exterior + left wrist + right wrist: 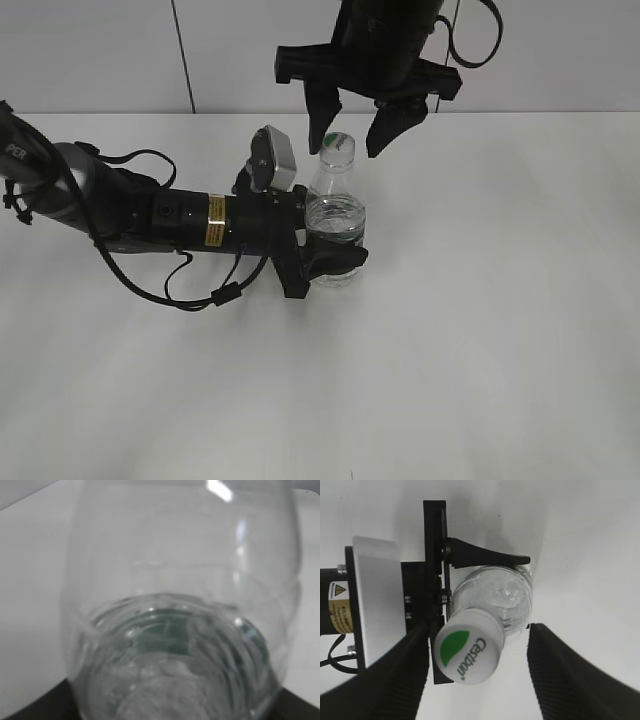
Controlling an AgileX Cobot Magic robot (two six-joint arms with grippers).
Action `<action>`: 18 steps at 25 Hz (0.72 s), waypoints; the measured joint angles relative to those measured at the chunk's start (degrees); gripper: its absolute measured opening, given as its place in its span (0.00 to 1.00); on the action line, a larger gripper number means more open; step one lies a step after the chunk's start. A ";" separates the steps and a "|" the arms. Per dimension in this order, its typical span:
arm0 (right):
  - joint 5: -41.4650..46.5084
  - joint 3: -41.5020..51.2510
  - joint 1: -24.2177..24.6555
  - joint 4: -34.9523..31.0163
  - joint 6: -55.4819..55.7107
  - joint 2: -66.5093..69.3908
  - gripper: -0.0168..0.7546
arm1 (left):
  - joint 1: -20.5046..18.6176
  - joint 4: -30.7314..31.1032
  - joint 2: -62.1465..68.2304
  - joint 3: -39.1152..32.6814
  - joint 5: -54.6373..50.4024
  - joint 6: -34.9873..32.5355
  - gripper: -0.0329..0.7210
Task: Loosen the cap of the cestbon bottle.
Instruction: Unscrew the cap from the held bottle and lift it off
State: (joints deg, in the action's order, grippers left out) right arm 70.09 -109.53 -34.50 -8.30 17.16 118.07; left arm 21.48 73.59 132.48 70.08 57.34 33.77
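Note:
The cestbon bottle (pixel 335 215) stands upright on the white table, clear with water inside. Its white cap (pixel 338 147) with a green half-moon mark shows from above in the right wrist view (pixel 468 651). My left gripper (pixel 330 258) comes in from the left and is shut on the bottle's lower body. The bottle fills the left wrist view (pixel 180 630). My right gripper (pixel 358 128) hangs open just above the cap, one finger on each side, not touching it. In the right wrist view the open fingers (pixel 479 680) flank the cap.
The white table (pixel 480 330) spreads wide around the bottle. A light wall with a dark seam (pixel 182 50) stands behind. The left arm and its cables (pixel 150 215) lie across the table's left side.

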 joint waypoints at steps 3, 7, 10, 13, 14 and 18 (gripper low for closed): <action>0.00 0.00 0.00 -0.06 0.00 0.17 0.62 | 0.00 0.00 0.00 0.00 0.00 0.00 0.59; 0.00 0.00 0.00 -0.06 0.05 0.17 0.61 | 0.00 0.00 0.00 0.00 0.00 0.00 0.59; 0.00 0.00 0.00 -0.06 0.05 0.17 0.57 | 0.00 0.00 0.00 0.00 0.00 0.00 0.59; -0.08 0.00 0.00 -0.32 0.05 0.17 0.46 | 0.00 0.05 0.00 0.00 -0.06 0.00 0.59; -0.08 0.00 0.00 -0.33 -0.01 0.17 0.42 | 0.00 0.05 0.00 0.00 -0.13 0.00 0.59; -0.08 0.00 0.00 -0.33 -0.34 0.17 0.41 | 0.00 0.05 0.00 0.00 -0.24 0.00 0.59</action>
State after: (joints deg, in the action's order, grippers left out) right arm 70.02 -109.53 -34.50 -8.64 16.83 118.24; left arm 21.48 73.65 132.48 70.08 57.10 33.77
